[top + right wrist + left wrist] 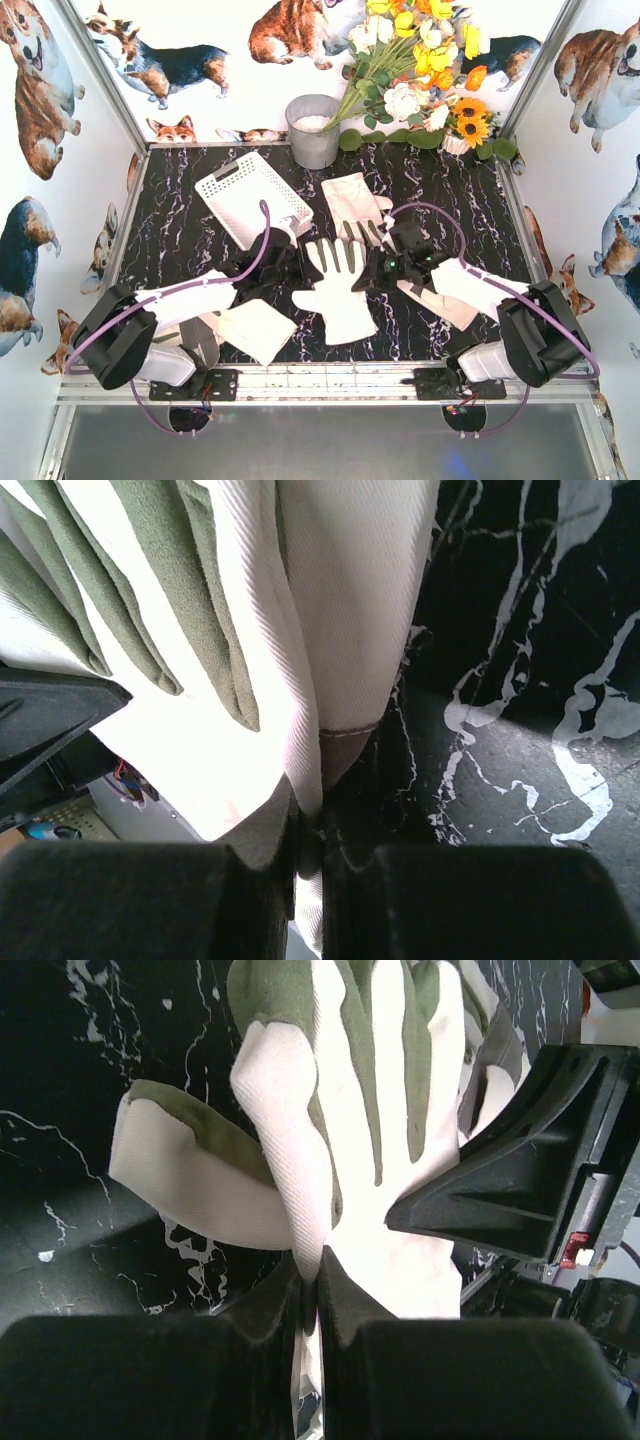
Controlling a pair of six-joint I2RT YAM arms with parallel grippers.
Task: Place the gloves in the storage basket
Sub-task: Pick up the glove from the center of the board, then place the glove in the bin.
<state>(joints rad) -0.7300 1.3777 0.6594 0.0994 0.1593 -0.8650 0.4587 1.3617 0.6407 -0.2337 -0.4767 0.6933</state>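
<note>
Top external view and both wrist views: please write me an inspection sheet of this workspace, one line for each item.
Surface: black marble-pattern table, no spill seen.
Job's things: storage basket has no glove inside; centre glove plain white side up; second glove right of the basket; third glove by the left arm; fourth glove partly under the right arm.
Clutter: grey metal bucket and artificial flowers at the far edge.
Grippers: left gripper and right gripper each pinch the centre glove.
Cables: purple cables loop over both arms.
Surroundings: corgi-print walls.
</note>
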